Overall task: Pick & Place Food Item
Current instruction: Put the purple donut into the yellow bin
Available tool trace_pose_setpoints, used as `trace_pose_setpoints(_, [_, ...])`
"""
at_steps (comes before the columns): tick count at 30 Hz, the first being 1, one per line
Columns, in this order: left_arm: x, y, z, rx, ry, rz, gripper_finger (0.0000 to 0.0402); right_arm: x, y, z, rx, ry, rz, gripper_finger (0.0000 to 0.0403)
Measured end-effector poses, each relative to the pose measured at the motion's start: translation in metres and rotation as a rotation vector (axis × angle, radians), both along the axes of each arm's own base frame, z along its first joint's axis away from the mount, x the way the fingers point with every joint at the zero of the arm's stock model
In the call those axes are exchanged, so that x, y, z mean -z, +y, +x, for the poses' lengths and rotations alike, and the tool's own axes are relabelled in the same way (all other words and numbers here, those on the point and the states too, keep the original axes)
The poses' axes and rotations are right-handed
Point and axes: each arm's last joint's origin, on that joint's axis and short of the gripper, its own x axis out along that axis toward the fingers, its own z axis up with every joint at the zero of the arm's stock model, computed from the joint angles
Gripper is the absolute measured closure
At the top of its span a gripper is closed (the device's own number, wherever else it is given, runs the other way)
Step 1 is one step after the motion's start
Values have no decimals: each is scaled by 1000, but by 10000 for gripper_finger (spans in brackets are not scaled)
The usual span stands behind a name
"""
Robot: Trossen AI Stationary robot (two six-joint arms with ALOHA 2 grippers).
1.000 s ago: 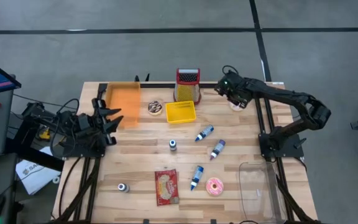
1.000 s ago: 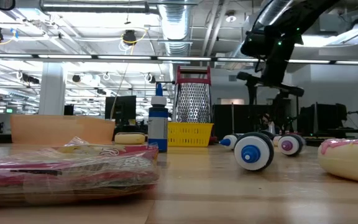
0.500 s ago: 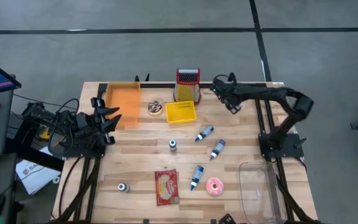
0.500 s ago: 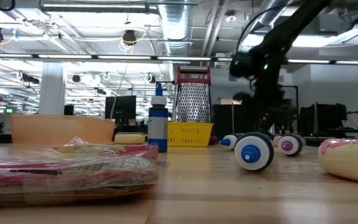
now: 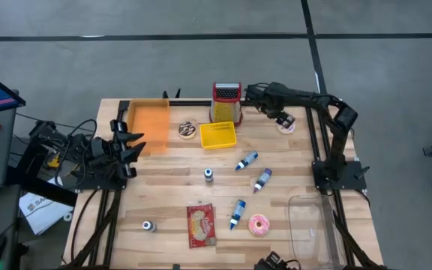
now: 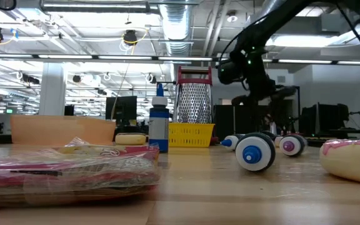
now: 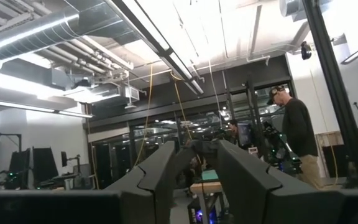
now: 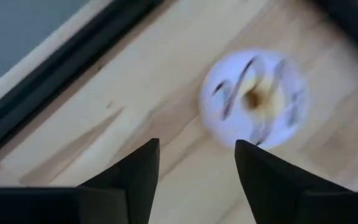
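Observation:
A white-frosted donut (image 8: pixel 253 99) with dark stripes lies flat on the wooden table near its far right corner (image 5: pixel 286 127). My right gripper (image 8: pixel 197 165) hovers just above it (image 5: pixel 282 118), pointing steeply down, open, with the donut ahead of its fingertips and nothing between them. My left gripper (image 5: pixel 130 142) waits at the table's left edge, tilted up toward the room (image 7: pixel 194 163), open and holding nothing. A chocolate donut (image 5: pixel 187 130), a pink donut (image 5: pixel 259 224) and a wrapped food pack (image 5: pixel 200 225) also lie on the table.
A yellow basket (image 5: pixel 218 135) and a red-topped grater (image 5: pixel 226 103) stand left of the white donut. An orange tray (image 5: pixel 148 124) sits far left, and a clear container (image 5: pixel 311 223) sits near right. Several blue bottles (image 5: pixel 247 160) lie mid-table. A person (image 7: pixel 297 140) stands in the room behind.
My right arm has lowered its gripper slightly. Its gripper has tipped from a slant to steeply downward over the white donut. The donut has stayed where it was.

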Motion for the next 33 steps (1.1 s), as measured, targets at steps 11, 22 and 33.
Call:
trace_pose_setpoints(11, [0,-8,-4,64,10,-21,285,15,1,-15,-137,10,196,200])
trace_pose_setpoints(22, [-1,-11,-5,96,7,-23,285,16,-10,-29,-253,39,279,190])
trace_pose_setpoints(33, [-1,-12,-5,96,8,-22,285,22,-12,-29,-347,24,315,185])
